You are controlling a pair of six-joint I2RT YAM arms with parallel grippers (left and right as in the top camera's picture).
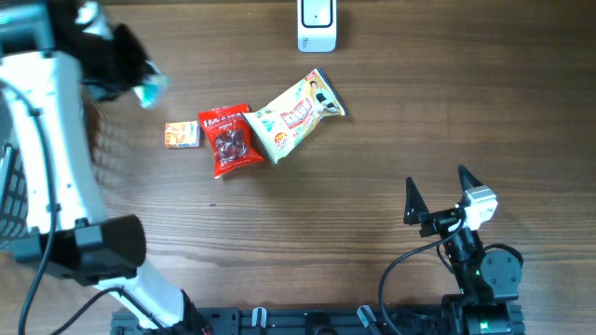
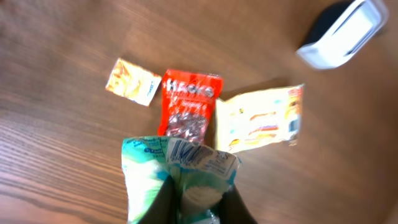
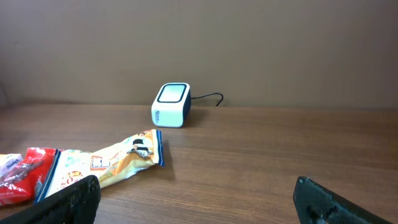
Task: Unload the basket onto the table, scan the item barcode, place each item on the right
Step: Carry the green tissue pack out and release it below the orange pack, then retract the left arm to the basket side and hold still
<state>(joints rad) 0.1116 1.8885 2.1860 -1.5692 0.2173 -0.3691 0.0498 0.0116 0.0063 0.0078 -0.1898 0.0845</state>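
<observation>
My left gripper (image 2: pixel 202 206) is shut on a teal and white packet (image 2: pixel 180 163), held above the table with its printed white label facing up. From overhead this gripper (image 1: pixel 130 79) hovers at the far left, and the packet (image 1: pixel 151 90) pokes out beneath it. The white barcode scanner (image 1: pixel 317 26) stands at the back centre, also seen from the left wrist (image 2: pixel 342 34) and the right wrist (image 3: pixel 171 104). At the front right, my right gripper (image 1: pixel 436 179) is wide open with nothing between its fingers (image 3: pixel 68 200).
Three packets lie in a row on the wooden table: a small orange one (image 1: pixel 182 134), a red one (image 1: pixel 231 140) and a cream and yellow one (image 1: pixel 298 113). A wire basket (image 1: pixel 11 191) sits at the left edge.
</observation>
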